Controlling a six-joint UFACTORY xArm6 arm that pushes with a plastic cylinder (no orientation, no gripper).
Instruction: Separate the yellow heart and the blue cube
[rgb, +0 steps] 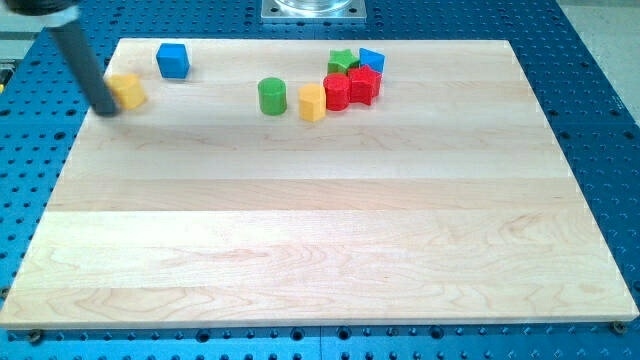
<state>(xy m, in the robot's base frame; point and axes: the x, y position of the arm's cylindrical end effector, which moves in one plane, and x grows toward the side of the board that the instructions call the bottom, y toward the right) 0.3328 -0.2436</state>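
Currently my tip (108, 108), a bare rod holding nothing, is touching the yellow heart block's (129, 91) left side; pushing leftward-downward, away from the blue cube (173, 60), is needing repositioning first.

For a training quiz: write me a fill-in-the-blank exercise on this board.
1. My tip touches the ____ heart on its left side in the view.
2. The blue cube sits toward the view's upper ____ of that heart.
3. The cylinder beside the yellow block is ____.
4. The star in the cluster near the view's top is ____.

Missing words: yellow; right; green; green
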